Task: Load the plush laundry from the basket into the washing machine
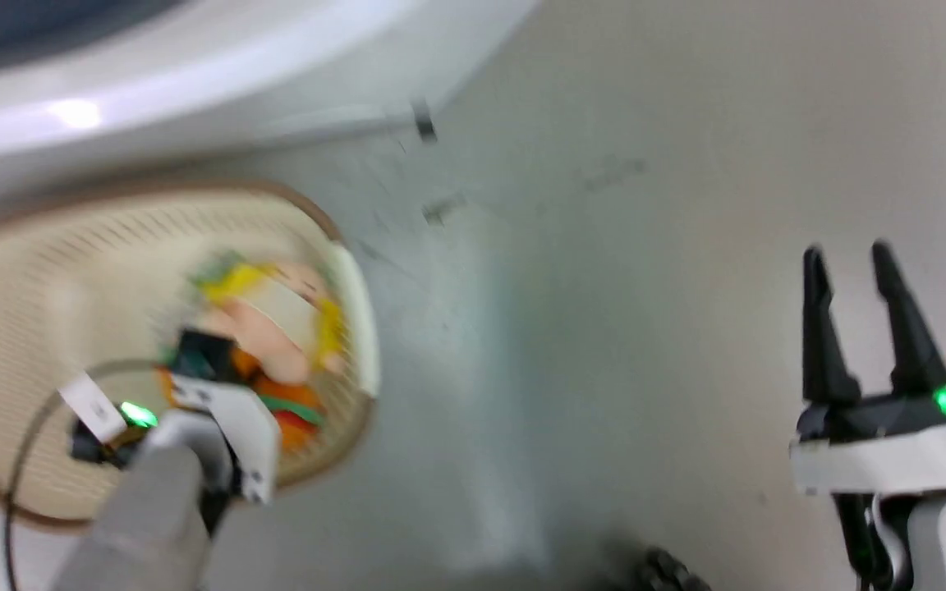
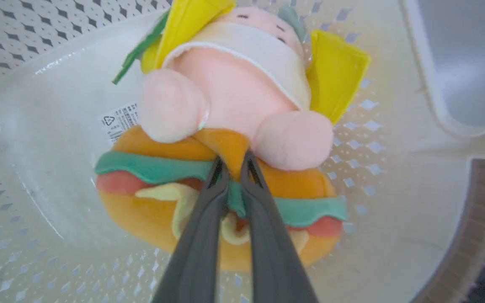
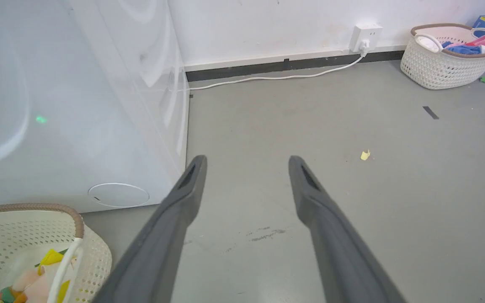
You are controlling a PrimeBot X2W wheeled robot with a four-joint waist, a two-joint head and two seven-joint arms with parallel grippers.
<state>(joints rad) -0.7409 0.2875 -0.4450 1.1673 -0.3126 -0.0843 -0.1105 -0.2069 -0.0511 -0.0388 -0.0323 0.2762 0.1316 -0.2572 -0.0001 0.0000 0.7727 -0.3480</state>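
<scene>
Plush laundry (image 2: 234, 97) lies inside the basket (image 2: 36, 105), on its bottom and close to one perforated wall. The pink-faced doll with cream wrap and yellow trim is on the side away from the wrist camera, and the orange burger bun is nearer. Your left gripper (image 2: 235, 166) reaches down into the basket, its two dark fingers drawn nearly together on a fold of the bun's orange fabric, so you have the toy pinched. The basket's label sticker (image 2: 118, 122) peeks out from under the toy. Your right gripper (image 3: 246, 162) hangs outside the basket, well apart from it, over bare grey floor (image 3: 352, 210) — fingers spread wide, nothing between them. Just beyond the basket stands the washing machine (image 3: 78, 126), its white front close behind the brown rim. Far from the basket, against the wall, you can see a second basket (image 3: 444, 67) with clothes in it — and a white cable (image 3: 267, 78) running to a wall socket (image 3: 364, 35).
</scene>
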